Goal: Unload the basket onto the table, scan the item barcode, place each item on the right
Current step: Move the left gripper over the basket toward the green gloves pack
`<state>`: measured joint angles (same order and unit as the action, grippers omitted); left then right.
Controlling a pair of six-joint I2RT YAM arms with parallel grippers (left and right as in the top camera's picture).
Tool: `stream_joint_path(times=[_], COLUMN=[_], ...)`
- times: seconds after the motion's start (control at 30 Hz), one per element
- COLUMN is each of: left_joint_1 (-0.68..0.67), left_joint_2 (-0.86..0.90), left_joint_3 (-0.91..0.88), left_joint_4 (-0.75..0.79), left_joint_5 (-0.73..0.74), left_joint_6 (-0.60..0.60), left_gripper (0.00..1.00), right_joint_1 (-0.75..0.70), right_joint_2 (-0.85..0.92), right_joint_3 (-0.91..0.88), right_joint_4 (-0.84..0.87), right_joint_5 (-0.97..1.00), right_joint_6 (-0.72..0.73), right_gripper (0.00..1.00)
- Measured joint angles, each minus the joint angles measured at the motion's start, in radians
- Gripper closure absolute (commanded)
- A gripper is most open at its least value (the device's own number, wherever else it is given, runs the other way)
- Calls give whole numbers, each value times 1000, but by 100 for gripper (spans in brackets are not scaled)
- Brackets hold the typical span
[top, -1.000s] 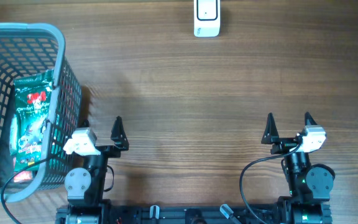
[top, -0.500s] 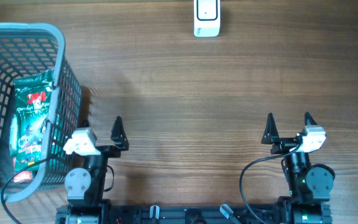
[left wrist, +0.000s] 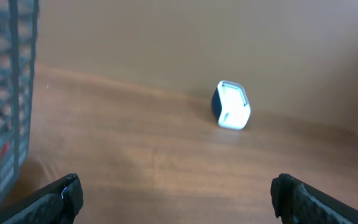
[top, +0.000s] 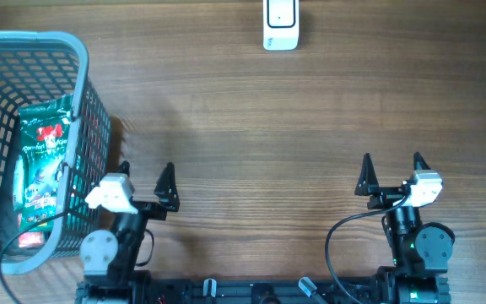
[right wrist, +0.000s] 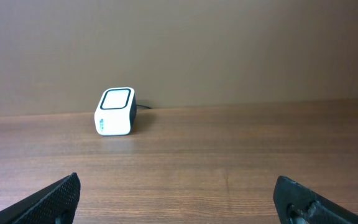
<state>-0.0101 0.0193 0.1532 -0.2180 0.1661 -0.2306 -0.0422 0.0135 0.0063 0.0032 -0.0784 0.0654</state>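
Left pincer (top: 147, 171): lower left of overhead frame, jaws spread wide, nothing between them, touching nothing. Its left finger sits near basket (top: 81, 63) wall.
Right pincer (top: 392, 162): lower right, jaws equally wide, empty, clear of everything.
Green packet (top: 42, 160): lies inside basket at left edge of frame, well apart from both pincers.
White scanner (top: 280, 24): stands at top centre on wooden bench (top: 268, 118), far from both pincers, visible ahead in both wrist views.
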Motion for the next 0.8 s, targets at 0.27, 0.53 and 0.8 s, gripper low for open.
stream_joint_path(times=[0.27,0.53,0.8], left_joint_1=[0,0,0], left_joint_2=[145,426,663], left_joint_3=[241,493,773], left_joint_4=[-109,-271,-490], left_joint_5=[8,8,11], left_joint_6=[0,0,0], left_gripper=[0,0,0], right_joint_1=[0,0,0], right_joint_2=[0,0,0], right_joint_3=[0,0,0], right_joint_4=[0,-1,-3], right_joint_5=[0,0,0], right_joint_6=[0,0,0], right_gripper=[0,0,0])
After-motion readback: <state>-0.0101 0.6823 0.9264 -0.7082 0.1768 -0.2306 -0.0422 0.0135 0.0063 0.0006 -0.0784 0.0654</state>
